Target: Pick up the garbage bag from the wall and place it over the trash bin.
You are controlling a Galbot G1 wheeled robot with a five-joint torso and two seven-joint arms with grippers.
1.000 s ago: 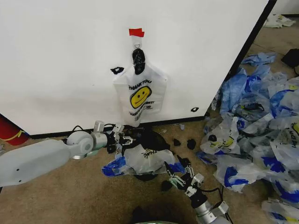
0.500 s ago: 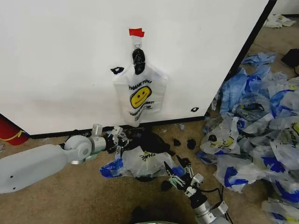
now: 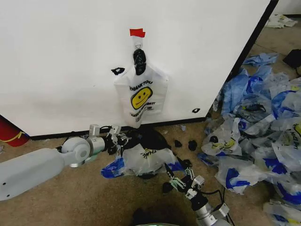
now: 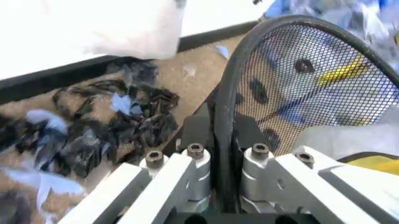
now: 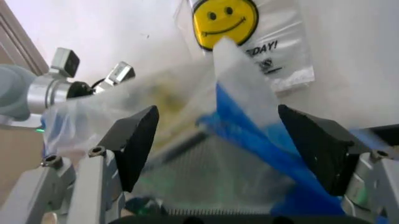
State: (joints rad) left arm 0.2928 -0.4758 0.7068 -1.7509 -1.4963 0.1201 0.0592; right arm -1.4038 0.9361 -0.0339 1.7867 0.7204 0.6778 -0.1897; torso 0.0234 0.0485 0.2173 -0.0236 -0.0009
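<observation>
1. Since 1 s earlier: left arm has pulled back toward lower left of head view; garbage bag point(image 3: 143, 159) now drapes higher over the trash bin point(image 3: 149, 138).
2. Left gripper point(image 3: 115, 136), frame centre-left: fingers clamped on bin's mesh rim.
3. Right gripper point(image 3: 181, 176), lower centre: jaws spread wide, bag's blue edge between them, not pinched.
4. Single smiley-face bag hangs on wall point(image 3: 61, 61), upper centre.

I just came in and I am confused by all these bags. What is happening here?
The robot is fitting a garbage bag over the trash bin on the floor by the wall. The left tool is shut on the bin's rim. The right tool is open at the bag's near edge.
</observation>
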